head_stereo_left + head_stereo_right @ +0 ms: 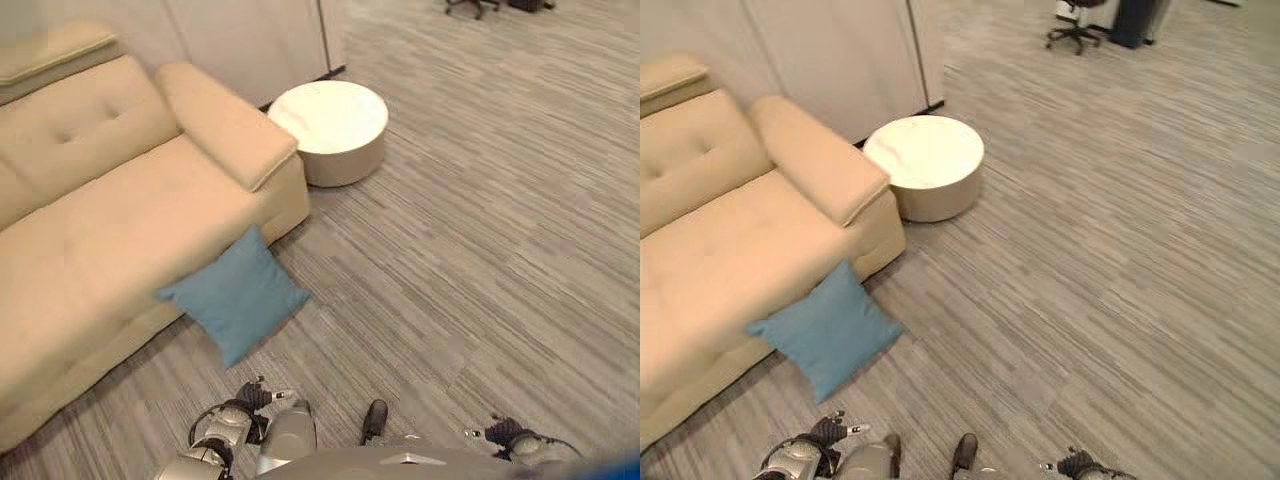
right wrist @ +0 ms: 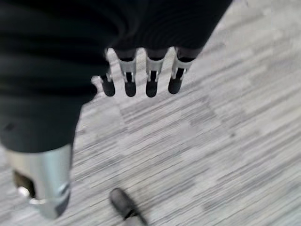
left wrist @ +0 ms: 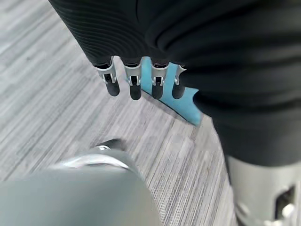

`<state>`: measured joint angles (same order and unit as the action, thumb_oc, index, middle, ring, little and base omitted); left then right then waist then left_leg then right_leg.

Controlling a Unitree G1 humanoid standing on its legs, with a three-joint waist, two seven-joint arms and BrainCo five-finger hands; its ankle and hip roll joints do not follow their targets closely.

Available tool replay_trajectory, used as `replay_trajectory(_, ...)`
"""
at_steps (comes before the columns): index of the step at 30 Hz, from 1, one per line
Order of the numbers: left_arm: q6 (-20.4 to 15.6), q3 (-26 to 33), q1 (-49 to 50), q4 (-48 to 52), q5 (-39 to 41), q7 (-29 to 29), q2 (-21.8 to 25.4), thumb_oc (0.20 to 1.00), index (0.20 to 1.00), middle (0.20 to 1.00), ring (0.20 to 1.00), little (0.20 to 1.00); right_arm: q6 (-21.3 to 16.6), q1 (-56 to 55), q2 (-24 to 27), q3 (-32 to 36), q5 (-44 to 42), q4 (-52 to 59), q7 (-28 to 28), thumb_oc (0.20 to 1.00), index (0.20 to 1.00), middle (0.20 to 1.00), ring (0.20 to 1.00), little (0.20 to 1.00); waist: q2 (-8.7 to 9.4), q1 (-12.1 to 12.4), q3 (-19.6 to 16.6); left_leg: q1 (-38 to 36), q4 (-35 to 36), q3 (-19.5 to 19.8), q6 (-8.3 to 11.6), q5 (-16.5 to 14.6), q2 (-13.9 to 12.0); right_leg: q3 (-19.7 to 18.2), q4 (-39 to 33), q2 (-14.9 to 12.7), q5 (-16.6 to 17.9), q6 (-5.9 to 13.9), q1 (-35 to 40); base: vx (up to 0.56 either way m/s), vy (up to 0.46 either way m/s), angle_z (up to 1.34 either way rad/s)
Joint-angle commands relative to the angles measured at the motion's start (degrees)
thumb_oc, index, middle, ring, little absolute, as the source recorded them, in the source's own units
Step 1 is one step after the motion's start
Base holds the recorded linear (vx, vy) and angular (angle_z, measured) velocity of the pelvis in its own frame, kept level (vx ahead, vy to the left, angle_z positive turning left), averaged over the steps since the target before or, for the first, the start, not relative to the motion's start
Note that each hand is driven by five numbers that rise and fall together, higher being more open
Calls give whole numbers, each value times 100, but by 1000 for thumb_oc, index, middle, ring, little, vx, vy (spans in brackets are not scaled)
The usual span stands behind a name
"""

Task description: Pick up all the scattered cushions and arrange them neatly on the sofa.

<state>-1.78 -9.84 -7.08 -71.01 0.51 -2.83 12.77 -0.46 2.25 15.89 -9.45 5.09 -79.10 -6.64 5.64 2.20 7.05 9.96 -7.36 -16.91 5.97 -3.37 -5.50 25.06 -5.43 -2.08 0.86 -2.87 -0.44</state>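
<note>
On the striped grey floor (image 1: 480,250), a single blue cushion (image 1: 236,295) stood on one edge, tilted, its upper part leaning against the front face of the beige sofa (image 1: 90,240). The sofa occupied the left side of the scene, with a tufted backrest at far left and a padded armrest (image 1: 225,125) at its far right end. The cushion lay near the armrest end, below the seat edge; the part of the seat in view carried no cushion. Just beyond the armrest, a round white low table (image 1: 330,128) stood on the floor, close beside the sofa but apart from it. Pale wall panels (image 1: 830,55) rose behind the sofa and table. At the far right of the room, the base of an office chair (image 1: 1077,30) was visible, well apart from everything else.

The left hand (image 1: 255,398) hung low at the near edge, on the near side of the cushion and clear of it. Its wrist view showed the fingers (image 3: 135,84) hanging straight in a row, relaxed and empty, with a corner of the blue cushion seen past them. The right hand (image 1: 505,433) hung at the near right, over bare floor. Its fingers (image 2: 150,80) likewise extended straight and loose, holding nothing.
</note>
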Motion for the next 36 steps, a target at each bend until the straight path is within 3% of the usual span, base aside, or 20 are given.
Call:
replay_trajectory(1,-40,-11,66,-212,-94,12,-419,1000,1000,1000,1000,1000,4,97,-57,84,-54,-39,-107,1000,1000,1000,1000,1000,-364,-34,-163,-672,321,673,-467,-7,511,-1017,355,-266,594,635,-2,202,122,78)
replay_trajectory(7,-17,149,214,-296,-92,41,-435,1000,1000,1000,1000,1000,7,174,-207,-173,81,44,-38,1000,1000,1000,1000,1000,-497,242,-305,-1118,947,964,-545,148,713,-816,607,-278,420,642,202,125,217,18)
replay_trajectory(8,-24,193,222,-332,-67,52,-431,1000,1000,1000,1000,1000,8,224,-213,-207,88,76,1,1000,1000,1000,1000,1000,-534,321,-284,-1142,963,1044,-588,149,759,-762,890,-352,368,669,171,56,414,52)
replay_trajectory(9,-15,256,237,-468,-83,36,-375,1000,1000,1000,1000,1000,9,286,-259,-318,149,120,100,1000,1000,1000,1000,1000,-661,425,-207,-1259,1021,1256,-680,185,778,-688,1901,-619,464,765,-147,41,355,40)
replay_trajectory(10,-15,256,236,-468,-83,36,-375,1000,1000,1000,1000,1000,9,286,-259,-318,149,120,100,1000,1000,1000,1000,1000,-660,424,-208,-1258,1021,1257,-681,186,779,-687,1903,-620,463,765,-148,58,285,55)
replay_trajectory(12,-32,239,199,-491,-73,41,-306,1000,1000,1000,1000,1000,-26,311,-306,-351,127,165,144,1000,1000,1000,1000,1000,-700,392,-152,-1310,950,1597,-724,258,789,-993,2432,-527,581,791,-416,64,76,85)
replay_trajectory(13,-35,229,182,-500,-74,42,-286,1000,1000,1000,1000,1000,-38,319,-316,-357,113,163,155,1000,1000,1000,1000,1000,-684,349,-177,-1309,945,1745,-730,288,812,-1241,2335,-326,553,742,-518,135,29,95)
replay_trajectory(14,-30,199,140,-507,-66,39,-251,1000,1000,1000,1000,1000,-22,330,-314,-385,96,195,163,1000,1000,1000,1000,1000,-654,264,-174,-1363,965,2029,-754,318,873,-1745,2069,-2,510,689,-768,147,4,87)
replay_trajectory(15,-29,178,116,-511,-73,40,-236,1000,1000,1000,1000,1000,-19,339,-304,-389,92,219,170,1000,1000,1000,1000,1000,-637,217,-132,-1386,957,2155,-773,298,906,-1913,1906,86,534,666,-923,153,-23,107)
replay_trajectory(16,-35,136,103,-511,-12,51,-138,1000,1000,1000,1000,1000,40,386,25,-284,-52,206,421,1000,1000,1000,1000,1000,-584,192,-83,-1432,964,2254,-776,267,917,-2056,1801,150,572,648,-1027,139,-55,116)
replay_trajectory(18,-32,81,57,-498,-71,29,-159,1000,1000,1000,1000,1000,-31,333,-252,-299,-99,464,257,1000,1000,1000,1000,1000,-519,-15,51,-1579,974,2831,-867,146,1113,-2711,1281,450,877,710,-1510,184,-52,77)
replay_trajectory(22,-40,55,-13,-522,-77,-19,-139,1000,1000,1000,1000,1000,118,290,-84,-261,-72,81,307,1000,1000,1000,1000,1000,-382,-84,35,-1656,882,3093,-779,50,1153,-2735,991,389,966,687,-1220,155,-138,119)
replay_trajectory(23,-77,66,69,-518,-54,-10,-110,1000,1000,1000,1000,1000,96,186,-20,-197,-159,61,322,1000,1000,1000,1000,1000,-343,-48,-79,-1690,839,3203,-665,67,1104,-2693,871,378,961,661,-1069,254,-218,78)
replay_trajectory(26,-95,53,132,-546,-73,17,-126,1000,1000,1000,1000,1000,82,108,-4,-88,-244,99,330,1000,1000,1000,1000,1000,-263,-115,-220,-1666,566,3115,-503,-55,952,-2504,617,325,889,588,-684,282,-248,83)
replay_trajectory(28,-100,30,89,-474,-53,23,-118,1000,1000,1000,1000,1000,61,102,19,-39,-260,132,309,1000,1000,1000,1000,1000,-159,-152,-175,-1312,-238,2864,-347,10,943,-2451,537,229,875,553,-484,107,-117,54)
replay_trajectory(29,-113,12,46,-393,-31,13,-143,1000,1000,1000,1000,1000,38,106,39,-20,-275,149,287,1000,1000,1000,1000,1000,-95,-207,-151,-1064,-465,2462,-376,-26,838,-2394,460,142,822,522,-357,125,-36,59)
replay_trajectory(30,-96,-24,48,-345,-45,31,-178,1000,1000,1000,1000,1000,44,63,59,25,-264,100,281,1000,1000,1000,1000,1000,-81,-276,-184,-927,-67,1889,-477,-114,603,-2290,422,38,667,503,-221,143,0,95)
replay_trajectory(32,-73,-39,92,-392,-94,30,-176,1000,1000,1000,1000,1000,56,13,65,68,-241,56,283,1000,1000,1000,1000,1000,-112,-333,-206,-768,396,1440,-480,-1,496,-2187,411,12,517,491,-110,142,66,75)
replay_trajectory(36,-75,2,167,-475,-115,29,-185,1000,1000,1000,1000,1000,56,4,64,65,-195,-3,248,1000,1000,1000,1000,1000,-126,-273,-162,-250,330,1221,-433,282,530,-2224,336,30,421,483,128,125,104,19)
